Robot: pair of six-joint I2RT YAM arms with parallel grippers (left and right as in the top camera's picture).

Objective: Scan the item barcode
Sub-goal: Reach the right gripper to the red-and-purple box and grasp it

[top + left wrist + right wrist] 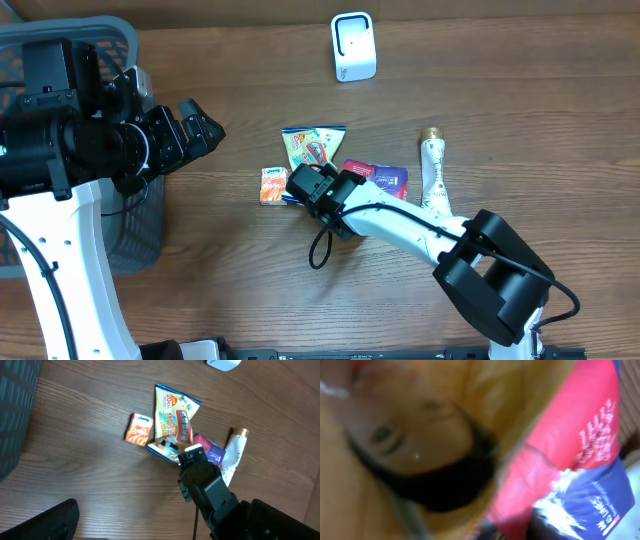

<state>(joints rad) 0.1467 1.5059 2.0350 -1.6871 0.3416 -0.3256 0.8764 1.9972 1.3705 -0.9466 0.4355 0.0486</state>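
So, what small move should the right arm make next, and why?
Probably close the right gripper firmly on the red-and-purple packet and lift slightly: it sits at the packet, packaging fills its camera, and the scanner stands apart.

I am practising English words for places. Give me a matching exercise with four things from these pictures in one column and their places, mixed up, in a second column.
Things
1. white scanner
2. small orange packet
3. white tube with a gold cap
4. grey basket

Places (overhead view)
A. at the far left edge
B. at the right end of the pile, beside the purple packet
C. alone, at the top, away from the pile
D. at the left end of the pile, next to the snack bag

Pairs: 1-C, 2-D, 3-B, 4-A
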